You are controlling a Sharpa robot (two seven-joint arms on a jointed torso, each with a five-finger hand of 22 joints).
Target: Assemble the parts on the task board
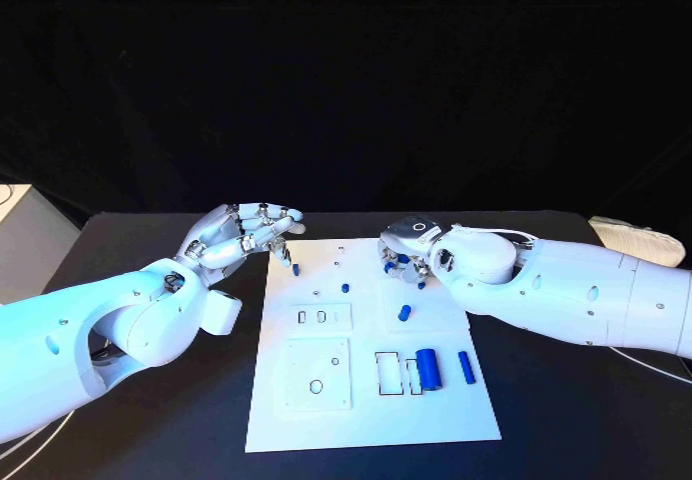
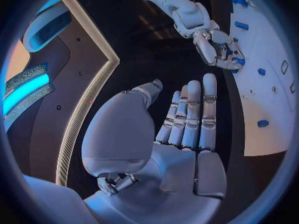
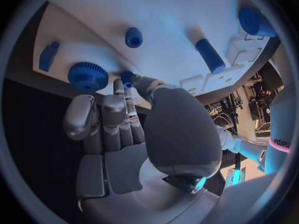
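Note:
The white task board (image 1: 368,415) lies in the middle of the table. My left hand (image 1: 242,232) hovers at its far left corner, fingers (image 2: 190,114) partly bent and close together, holding nothing. My right hand (image 1: 408,247) reaches down over the board's far middle. Its thumb and a finger pinch a small blue part (image 3: 126,78) just above the board (image 3: 162,15), beside a blue gear (image 3: 87,76). A blue peg (image 1: 296,268) stands near the left hand. A thick blue cylinder (image 1: 427,362) and a slim one (image 1: 466,367) lie at the near right.
More small blue parts (image 1: 405,312) (image 1: 346,288) sit mid-board. Rectangular plates with recesses (image 1: 317,375) occupy the board's left half, and open slots (image 1: 389,372) lie beside the cylinders. A pale object (image 1: 635,238) rests at the table's far right corner.

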